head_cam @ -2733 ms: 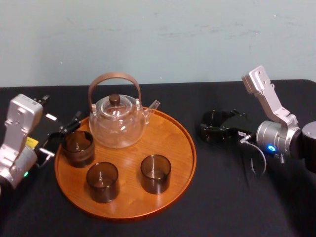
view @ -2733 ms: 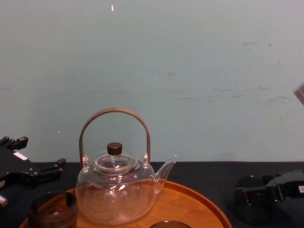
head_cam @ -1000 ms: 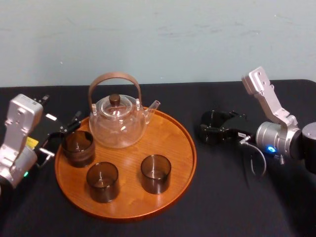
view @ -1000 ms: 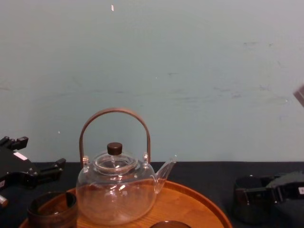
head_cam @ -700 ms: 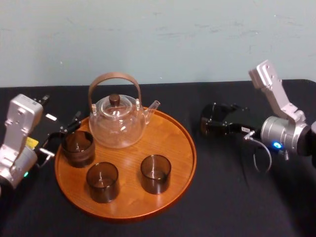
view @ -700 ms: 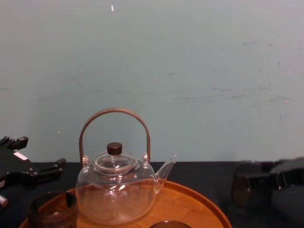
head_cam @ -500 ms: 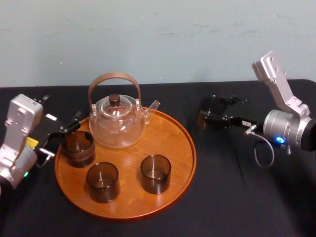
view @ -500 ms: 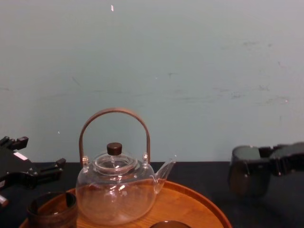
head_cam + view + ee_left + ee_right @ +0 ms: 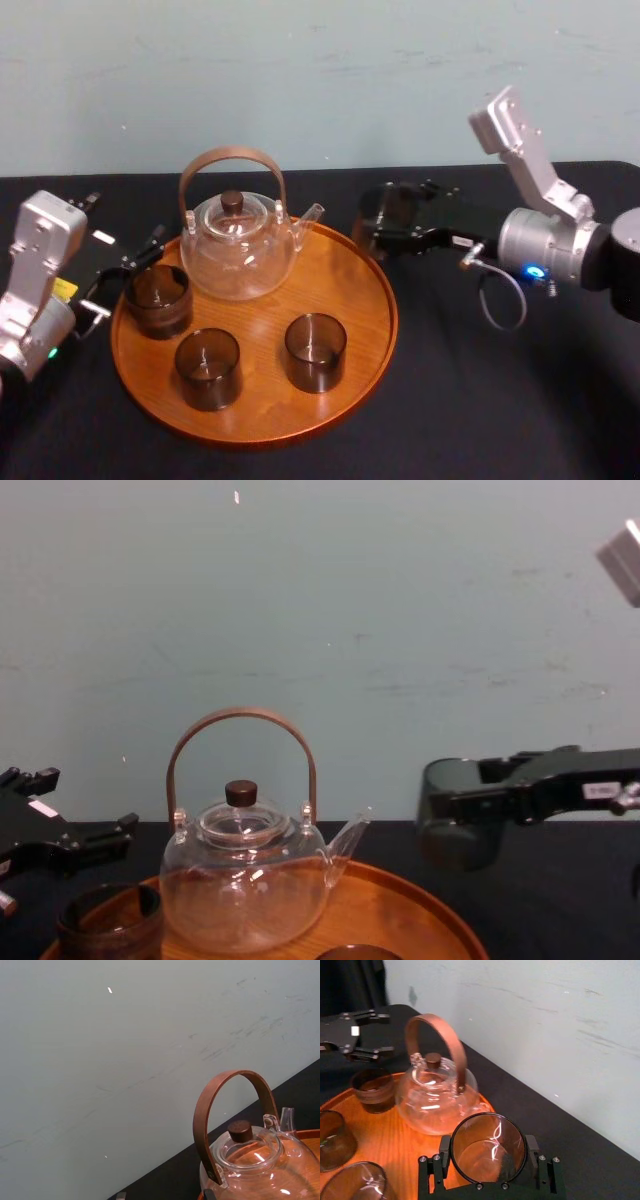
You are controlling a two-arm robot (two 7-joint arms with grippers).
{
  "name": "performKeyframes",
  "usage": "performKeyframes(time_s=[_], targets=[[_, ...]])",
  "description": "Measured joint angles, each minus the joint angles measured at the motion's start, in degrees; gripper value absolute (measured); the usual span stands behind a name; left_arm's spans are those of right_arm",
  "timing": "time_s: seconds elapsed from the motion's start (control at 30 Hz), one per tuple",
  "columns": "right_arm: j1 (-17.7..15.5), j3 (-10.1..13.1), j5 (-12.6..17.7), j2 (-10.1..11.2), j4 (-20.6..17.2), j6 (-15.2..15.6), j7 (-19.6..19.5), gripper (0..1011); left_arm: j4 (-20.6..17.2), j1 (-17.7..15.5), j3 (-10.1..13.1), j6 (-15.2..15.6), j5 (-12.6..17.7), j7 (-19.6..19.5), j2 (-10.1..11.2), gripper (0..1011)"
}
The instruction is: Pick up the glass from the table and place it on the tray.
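A: Right gripper status?
B: Clamped on the smoky brown round glass. Its black fingers press opposite sides of the wall, spread only as wide as the glass.
A: Where's the glass?
B: Upright, held clear of the black-cloth table, over the far right rim of the round orange-brown wooden tray. It's just right of the spout of the clear glass teapot.
A: Left gripper?
B: Left gripper is parked at the tray's left edge, fingers spread, holding nothing. It's just beside one of the three smoky cups standing on the tray.
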Motion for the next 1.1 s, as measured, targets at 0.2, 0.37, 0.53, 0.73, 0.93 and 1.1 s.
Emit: performKeyframes(time_s=[0.2,0.37,0.53,0.73,0.93,1.1], targets=[[1.5,-2.5,0.0,-1.2,0.9,-0.6,1.3,902,0.0,0.0,0.0,0.0,0.0,0.0,0.0,1001],[2.8,-4.6,-0.2,-2.3,2.1,-1.1,2.2,902,0.0,0.0,0.0,0.0,0.0,0.0,0.0,1001],[3.5,-6.0,-0.3,-3.2,3.7,-1.4,2.7,902,0.0,0.0,0.0,0.0,0.0,0.0,0.0,1001],[4.1,-7.3,-0.4,-4.1,5.9,-1.6,3.0,903,0.0,0.0,0.0,0.0,0.0,0.0,0.0,1002],[4.5,-7.8,-0.4,-4.8,8.0,-2.1,3.1,903,0.0,0.0,0.0,0.0,0.0,0.0,0.0,1001],[4.8,-8.0,-0.4,-5.4,9.9,-2.5,3.1,902,0.0,0.0,0.0,0.0,0.0,0.0,0.0,1001]])
